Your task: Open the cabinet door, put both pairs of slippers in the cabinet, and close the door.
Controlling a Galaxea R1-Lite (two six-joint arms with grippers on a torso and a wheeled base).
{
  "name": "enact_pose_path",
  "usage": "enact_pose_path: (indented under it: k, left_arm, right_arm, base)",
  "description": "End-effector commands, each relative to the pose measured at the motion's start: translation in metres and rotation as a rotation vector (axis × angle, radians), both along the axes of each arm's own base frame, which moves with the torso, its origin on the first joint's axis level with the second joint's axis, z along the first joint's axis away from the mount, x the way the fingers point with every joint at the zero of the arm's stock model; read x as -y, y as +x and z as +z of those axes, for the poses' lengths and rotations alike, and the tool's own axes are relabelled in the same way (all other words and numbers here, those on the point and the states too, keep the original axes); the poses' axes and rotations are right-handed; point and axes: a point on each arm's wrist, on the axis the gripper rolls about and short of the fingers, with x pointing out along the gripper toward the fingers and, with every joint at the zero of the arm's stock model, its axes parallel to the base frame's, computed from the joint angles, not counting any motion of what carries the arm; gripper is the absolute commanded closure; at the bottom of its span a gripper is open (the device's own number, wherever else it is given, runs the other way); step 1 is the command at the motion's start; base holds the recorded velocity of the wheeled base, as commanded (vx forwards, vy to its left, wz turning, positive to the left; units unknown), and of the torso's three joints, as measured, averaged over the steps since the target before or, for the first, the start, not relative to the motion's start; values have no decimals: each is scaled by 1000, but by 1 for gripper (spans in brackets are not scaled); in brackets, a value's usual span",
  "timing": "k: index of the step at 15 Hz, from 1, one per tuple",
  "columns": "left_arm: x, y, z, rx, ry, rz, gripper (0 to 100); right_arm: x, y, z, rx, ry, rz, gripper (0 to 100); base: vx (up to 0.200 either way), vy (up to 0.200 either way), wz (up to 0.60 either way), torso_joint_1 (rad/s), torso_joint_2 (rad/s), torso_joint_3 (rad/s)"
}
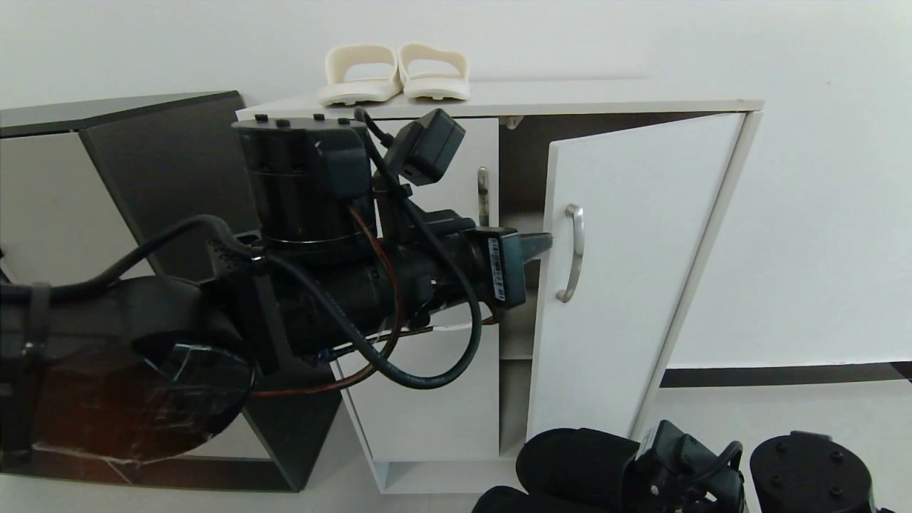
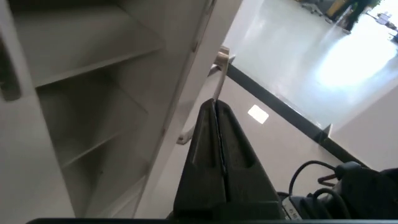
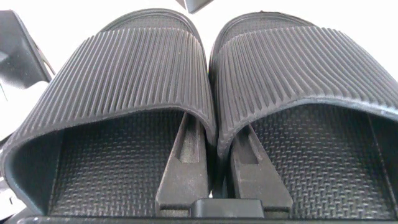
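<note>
At the door's (image 1: 641,320) 9 o'clock edge, my left gripper (image 1: 539,244) is sitting clenched, empty. My right gripper (image 3: 217,134) is pinching black slippers (image 3: 149,68), keeping still low down near that half-open door.

The black slippers (image 3: 149,68) look ribbed, matt, rubbery.

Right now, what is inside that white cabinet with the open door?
Bare pale shelves inside the white wooden cabinet, with nothing on the parts showing. The robot's black left arm and the open door cover the rest.
</note>
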Motion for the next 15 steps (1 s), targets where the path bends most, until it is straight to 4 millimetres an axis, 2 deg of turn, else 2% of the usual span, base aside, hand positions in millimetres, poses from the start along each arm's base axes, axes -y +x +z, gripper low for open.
enact_pose_path:
  k: [1,3,7,10,15]
  left_arm:
    - [-9,-10,4,28,-34,8,100]
    - [-13,-3,1,38,-49,34,100]
    - [4,27,-7,35,-36,71,100]
    - [3,50,-8,51,-52,117,100]
    - [6,57,-4,22,-29,76,100]
  right_arm:
    - [0,0,-1,-2,-3,1,100]
    - [-1,0,-1,-3,-4,1,100]
    - [-1,0,-3,-7,-9,1,100]
    - [0,0,-3,-8,-12,1,100]
    - [1,-3,-7,-21,-28,10,100]
  base:
    - [0,0,0,0,0,0]
    - [0,0,0,0,0,0]
    - [0,0,0,0,0,0]
    - [0,0,0,0,0,0]
    - [0,0,0,0,0,0]
